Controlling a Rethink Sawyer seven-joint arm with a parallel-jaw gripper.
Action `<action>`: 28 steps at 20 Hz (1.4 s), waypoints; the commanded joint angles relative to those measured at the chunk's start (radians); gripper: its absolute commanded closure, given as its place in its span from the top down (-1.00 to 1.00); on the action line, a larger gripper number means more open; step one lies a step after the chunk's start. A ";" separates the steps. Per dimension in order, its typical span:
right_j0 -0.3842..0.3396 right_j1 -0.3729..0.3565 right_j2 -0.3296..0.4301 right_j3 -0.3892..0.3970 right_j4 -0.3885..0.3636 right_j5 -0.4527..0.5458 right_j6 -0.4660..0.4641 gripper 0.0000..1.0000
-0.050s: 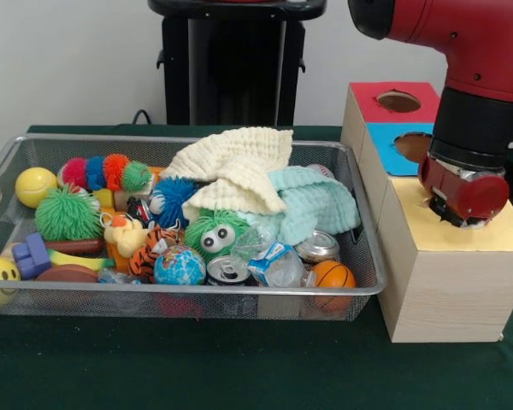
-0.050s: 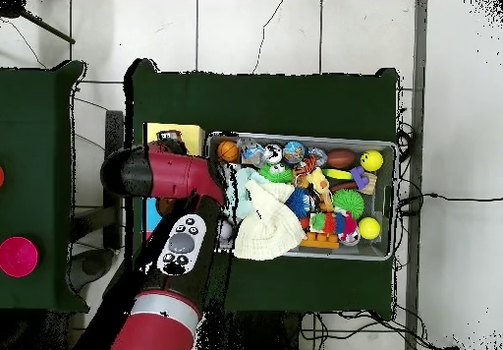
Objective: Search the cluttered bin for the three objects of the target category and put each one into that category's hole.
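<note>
Down in the yellow box top's hole, gripper [image 1: 463, 220] sits, finger state unclear; crowded wire bin [image 1: 359, 286] at 9 o'clock.

My workplace: robotics lab. Green-clothed table [image 1: 239, 367] on tiled floor [image 2: 255, 31], loose cables [image 2: 432, 201] trailing, wire bin [image 1: 359, 256] of test toys, wooden sorting box [image 1: 445, 290] with coloured holes beside me.
</note>
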 commanded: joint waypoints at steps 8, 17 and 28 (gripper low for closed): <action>-0.121 0.025 0.047 0.065 -0.001 0.371 0.043 -1.00; -0.206 -0.040 0.069 0.020 -0.050 0.465 -0.081 -1.00; -0.264 -0.080 0.093 0.016 -0.104 0.492 -0.125 -1.00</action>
